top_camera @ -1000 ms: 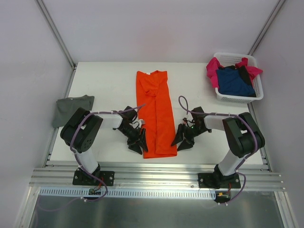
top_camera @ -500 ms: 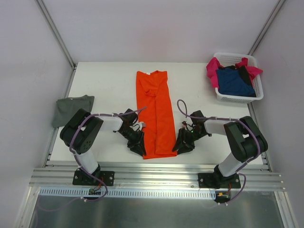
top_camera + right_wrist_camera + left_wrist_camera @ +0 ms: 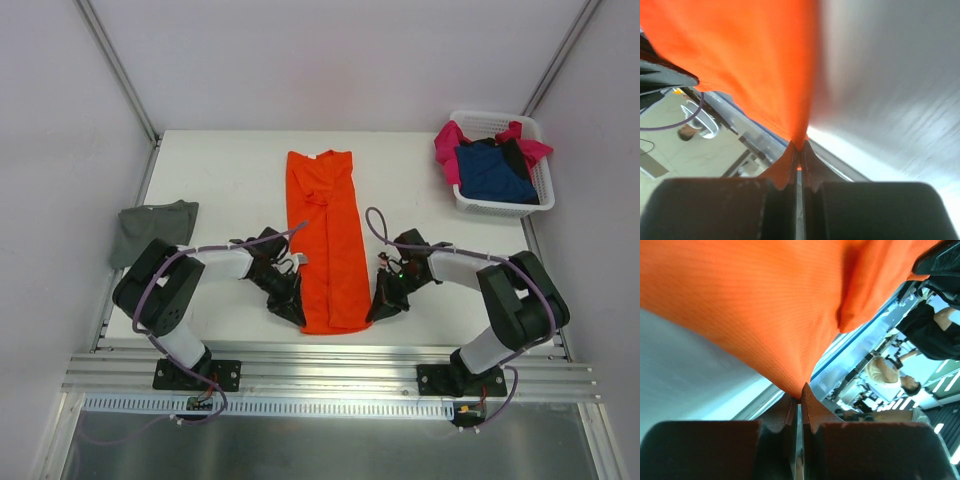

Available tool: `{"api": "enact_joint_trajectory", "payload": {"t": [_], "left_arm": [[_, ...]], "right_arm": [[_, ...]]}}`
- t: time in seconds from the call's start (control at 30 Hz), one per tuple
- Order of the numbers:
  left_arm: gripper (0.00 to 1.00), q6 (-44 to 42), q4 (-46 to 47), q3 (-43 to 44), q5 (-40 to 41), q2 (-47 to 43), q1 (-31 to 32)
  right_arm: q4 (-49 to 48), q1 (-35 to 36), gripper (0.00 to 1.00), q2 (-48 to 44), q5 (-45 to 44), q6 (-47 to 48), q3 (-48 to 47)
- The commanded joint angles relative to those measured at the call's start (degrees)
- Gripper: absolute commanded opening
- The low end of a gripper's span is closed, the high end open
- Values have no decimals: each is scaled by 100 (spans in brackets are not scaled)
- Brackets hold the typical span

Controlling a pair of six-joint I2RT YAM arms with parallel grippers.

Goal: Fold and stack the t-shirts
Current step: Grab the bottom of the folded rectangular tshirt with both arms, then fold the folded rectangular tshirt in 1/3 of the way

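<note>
The orange t-shirt (image 3: 328,245), folded into a long strip, lies mid-counter (image 3: 220,180) with its near hem toward the arms. It looks thin, limp and light, so it will sag between holds, and the hem corners are the place to grip. The left fingers (image 3: 782,416) and right fingers (image 3: 782,173) are each clenched on one corner. Whether every layer is caught seems uncertain.
</note>
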State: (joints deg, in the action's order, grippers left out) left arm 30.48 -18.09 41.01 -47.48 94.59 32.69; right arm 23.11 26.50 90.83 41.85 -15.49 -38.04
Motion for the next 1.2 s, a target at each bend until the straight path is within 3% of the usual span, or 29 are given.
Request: {"api": "enact_joint_trajectory", "payload": {"t": [0.0, 0.2, 0.43, 0.7, 1.17], "left_arm": [[0, -480, -352, 406, 81, -440, -8], [0, -1201, -1161, 846, 362, -854, -614], [0, -1677, -1487, 1514, 810, -1048, -1273], [0, -2002, -1426, 2611, 995, -266, -1836], [0, -2371, -1452, 4827, 1294, 1615, -1994]], "right_arm": [[692, 22, 0, -521, -124, 607, -607], [1476, -233, 0, -663, -168, 1364, -1618], [1258, -523, 0, -339, -361, 1496, -2514], [756, -734, 0, 408, -467, 1505, -3629], [501, -874, 0, 1841, -607, 1918, -5027]]}}
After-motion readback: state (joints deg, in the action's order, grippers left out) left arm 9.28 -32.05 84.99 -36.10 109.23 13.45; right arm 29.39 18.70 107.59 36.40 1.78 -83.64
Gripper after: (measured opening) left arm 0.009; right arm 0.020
